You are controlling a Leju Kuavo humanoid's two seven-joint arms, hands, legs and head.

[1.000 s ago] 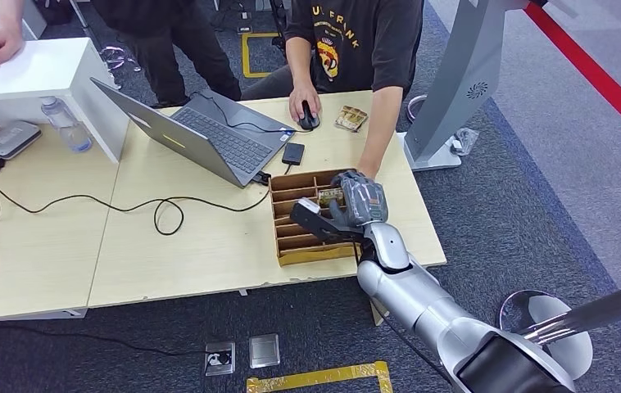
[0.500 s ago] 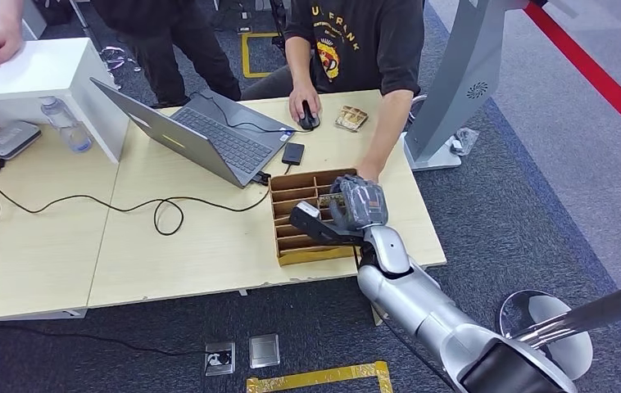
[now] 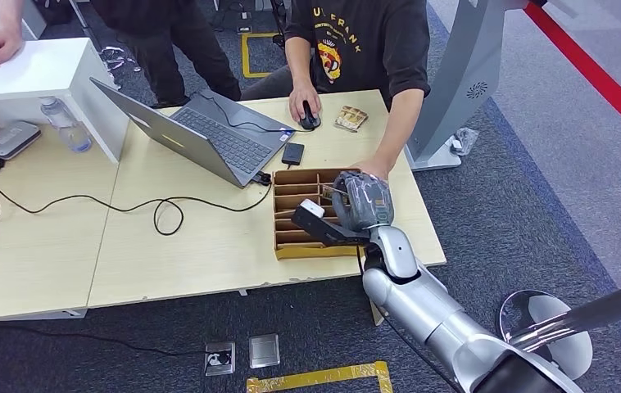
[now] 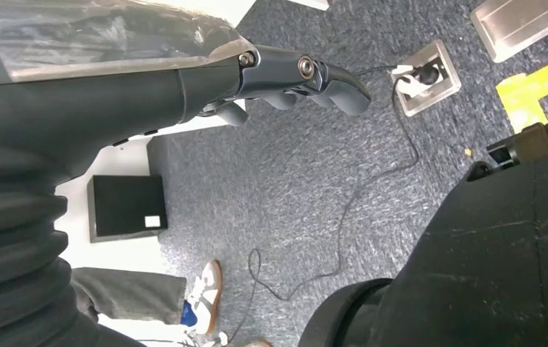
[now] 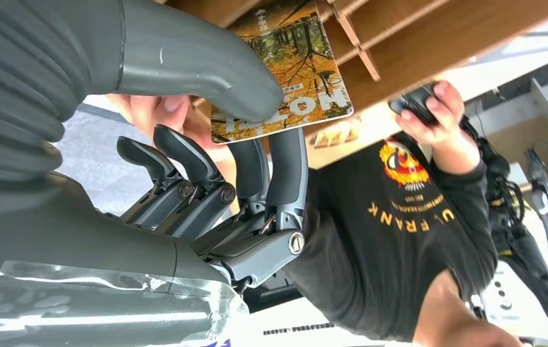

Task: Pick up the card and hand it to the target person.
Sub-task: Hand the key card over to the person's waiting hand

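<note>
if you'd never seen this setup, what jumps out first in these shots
The robot's right hand hovers over the brown divided box at the table's right end, pinching an autumn-leaf card between thumb and fingers. Just behind it, a seated person in a dark printed T-shirt reaches one hand toward the box while the other rests on a mouse. To the left sits an open laptop.

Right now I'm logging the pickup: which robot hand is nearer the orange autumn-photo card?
Right. The right hand pinches the orange autumn-photo card above the brown cardboard divider box; the left hand hangs down over the grey carpet, far from it.
</note>
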